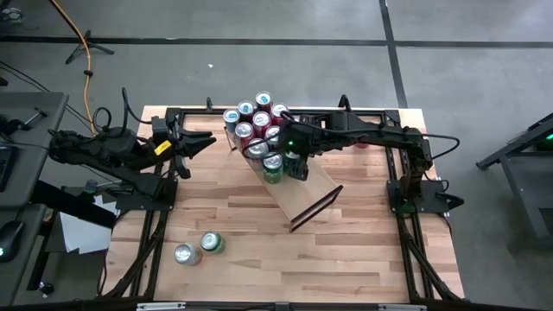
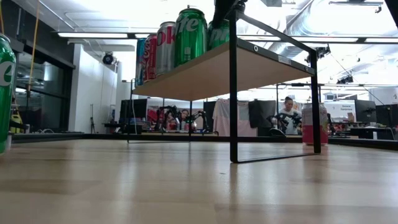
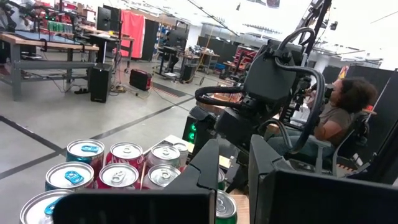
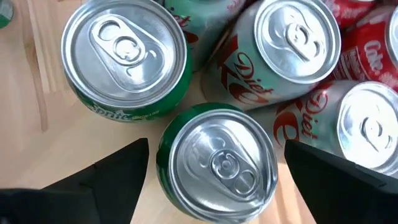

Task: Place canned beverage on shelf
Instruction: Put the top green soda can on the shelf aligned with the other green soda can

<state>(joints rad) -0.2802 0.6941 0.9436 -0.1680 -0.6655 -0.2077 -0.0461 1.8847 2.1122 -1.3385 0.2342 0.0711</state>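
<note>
A: Nearest the right wrist's lens is a green can (image 4: 217, 163), upright, its silver lid and pull tab facing straight up. It stands on the pale shelf (image 4: 74, 140) between the two dark fingers (image 4: 115, 171), which are spread wide with a gap on each side, so nothing is gripped.

B: And its neighbours?

A: A Sprite can (image 4: 127, 59) at about eleven o'clock from it, a Diet Coke can (image 4: 292, 46) at about one o'clock, both upright and sealed.

B: How does the shelf (image 1: 298, 194) lie from above?

A: Its long axis runs diagonally, from ten o'clock towards four o'clock. The cans crowd the ten o'clock end; the other end is bare.

B: The arms?

A: The right gripper (image 1: 296, 164) reaches in from three o'clock and points down over the cluster. The left gripper (image 1: 207, 140) waits at the shelf's nine o'clock side, fingers closed and empty. Two loose cans (image 1: 199, 248) stand near the table's seven o'clock edge.
</note>
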